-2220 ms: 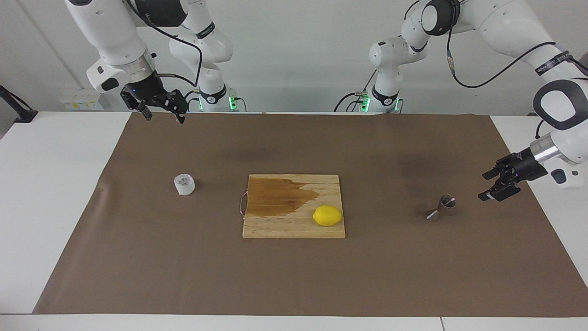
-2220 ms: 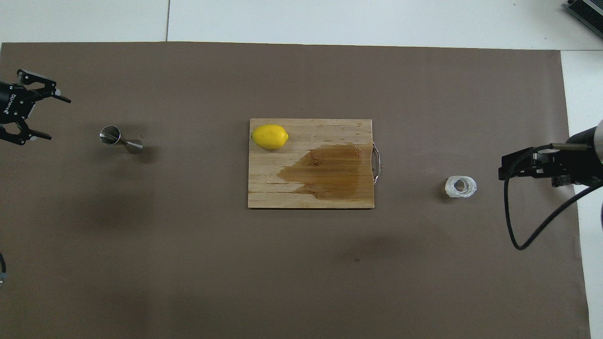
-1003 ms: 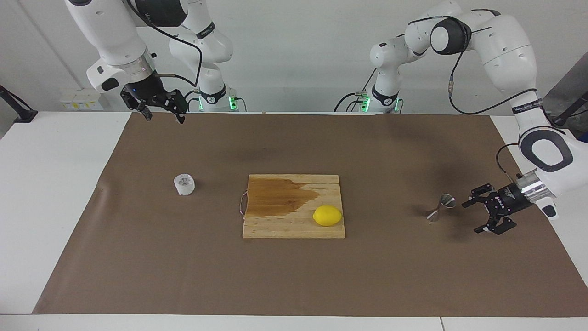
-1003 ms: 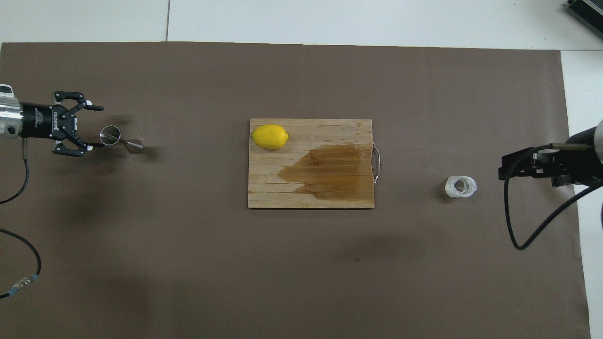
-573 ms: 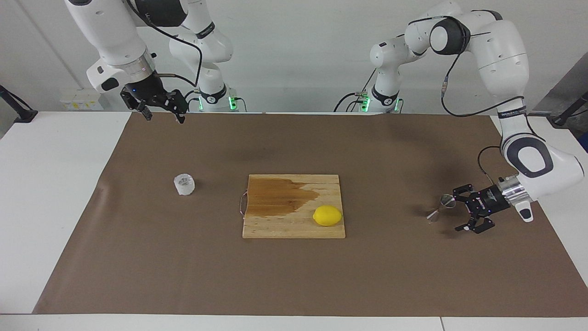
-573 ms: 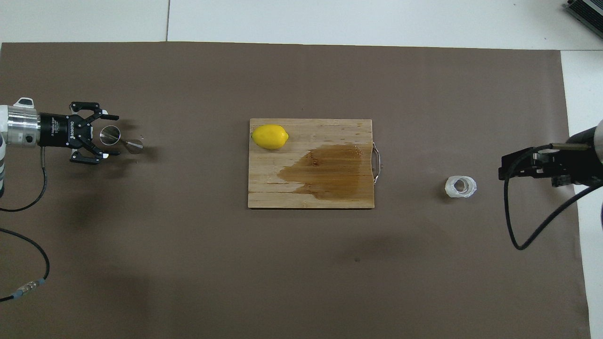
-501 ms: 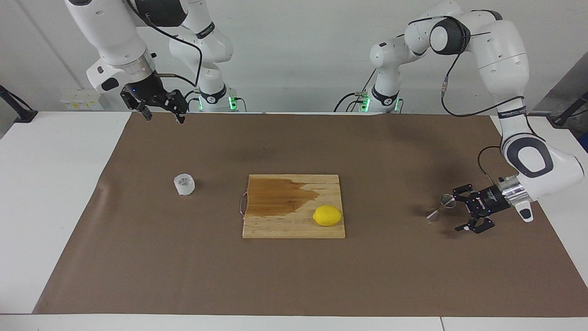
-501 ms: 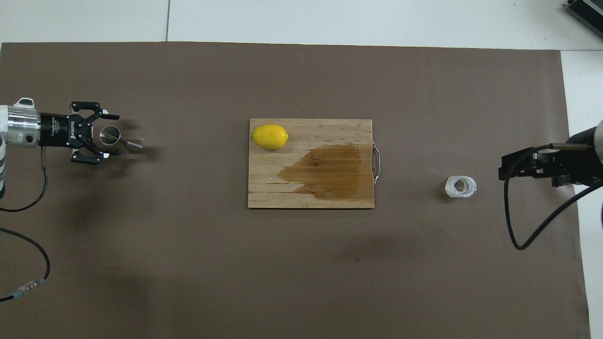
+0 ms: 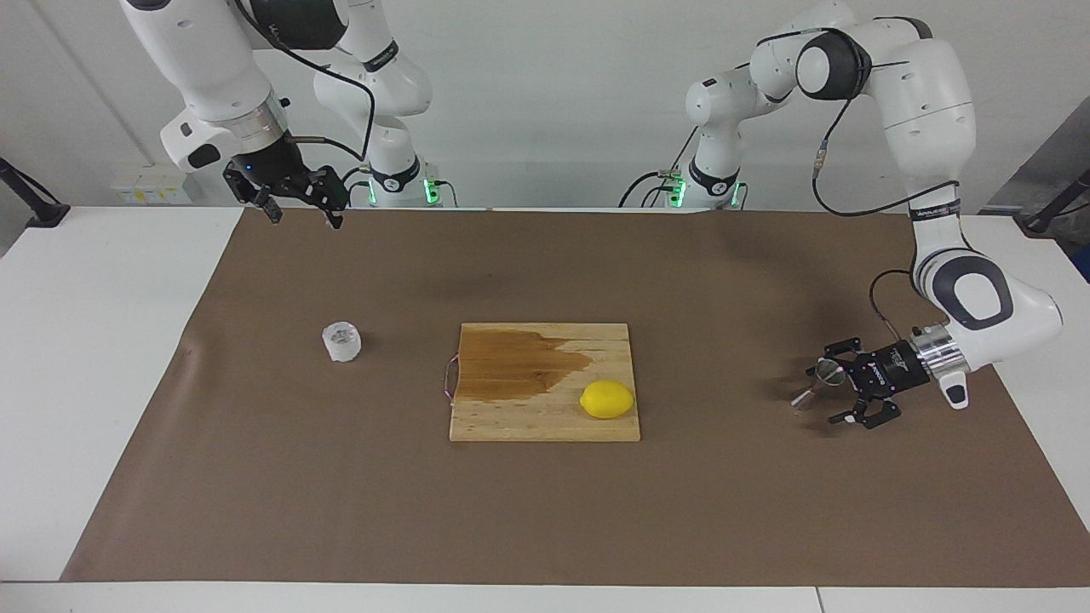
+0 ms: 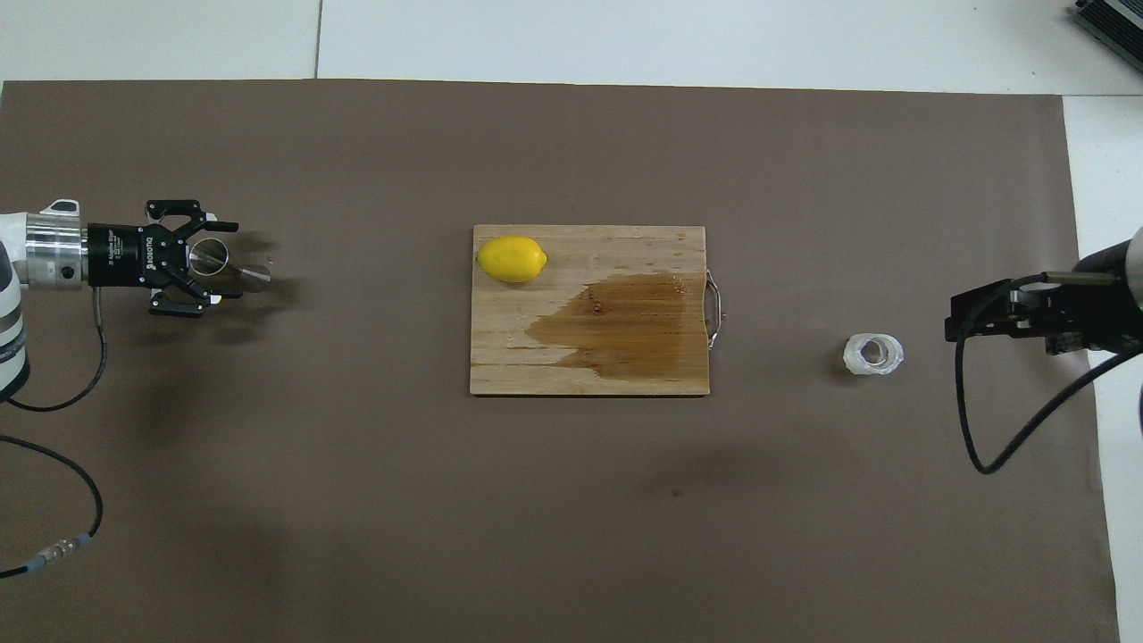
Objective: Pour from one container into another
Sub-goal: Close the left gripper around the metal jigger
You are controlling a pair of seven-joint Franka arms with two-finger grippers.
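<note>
— Where is the left gripper (image 9: 824,393)?
— Low at the left arm's end of the table, lying sideways, its fingers (image 10: 225,227) spread wide on either side of the steel jigger (image 9: 816,383), not closed on it.
— And the jigger?
— It stands on the brown mat (image 9: 545,511).
— The right gripper (image 9: 302,214)?
— Up in the air over the right arm's end of the mat, spread open, holding nothing; that arm waits.
— The glass cup (image 9: 341,341)?
— On the mat toward the right arm's end. Between cup and jigger lies a cutting board (image 9: 511,417) with a wet stain and a lemon (image 9: 607,399) on it.
</note>
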